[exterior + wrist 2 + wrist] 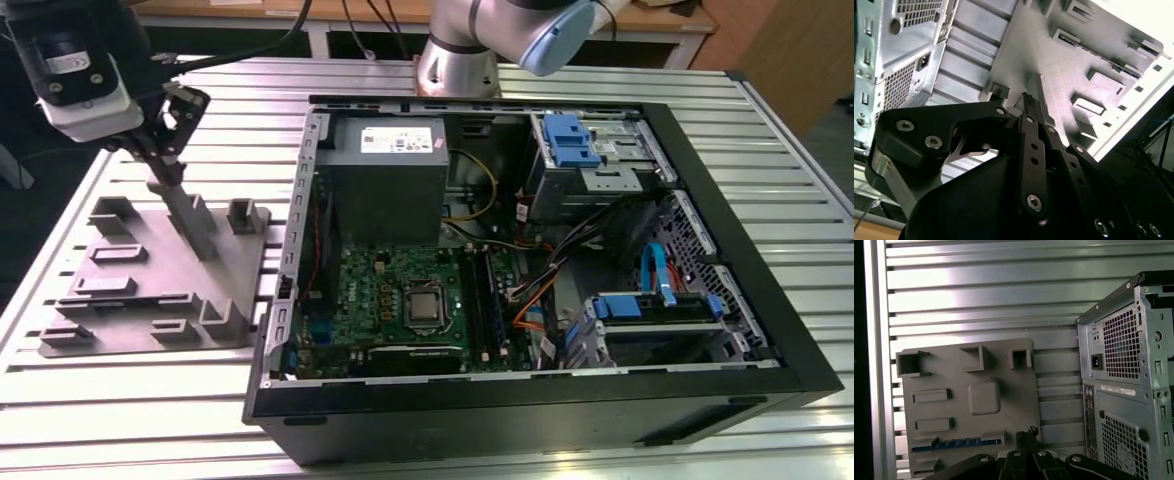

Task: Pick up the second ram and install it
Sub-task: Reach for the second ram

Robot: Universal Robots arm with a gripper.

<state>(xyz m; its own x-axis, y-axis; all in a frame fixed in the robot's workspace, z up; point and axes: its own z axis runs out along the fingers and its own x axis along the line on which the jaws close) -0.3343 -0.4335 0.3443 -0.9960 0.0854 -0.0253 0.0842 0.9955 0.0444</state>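
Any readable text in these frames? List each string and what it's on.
None can be quoted.
The power supply label, exterior view: print too small to read.
The case sticker, first wrist view: print too small to read.

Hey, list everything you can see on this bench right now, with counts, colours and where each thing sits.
table: one, silver slatted metal, under everything
computer case: one, black, open, exterior view's right
circuit board: one, green, inside the case
power supply: one, grey, inside the case beside the circuit board
drive brackets: two, blue, inside the case
parts tray: one, grey, exterior view's left of the case
memory stick: one, blue, in a tray slot
robot arm: one, silver and blue, beyond the case
gripper: one, black, over the tray
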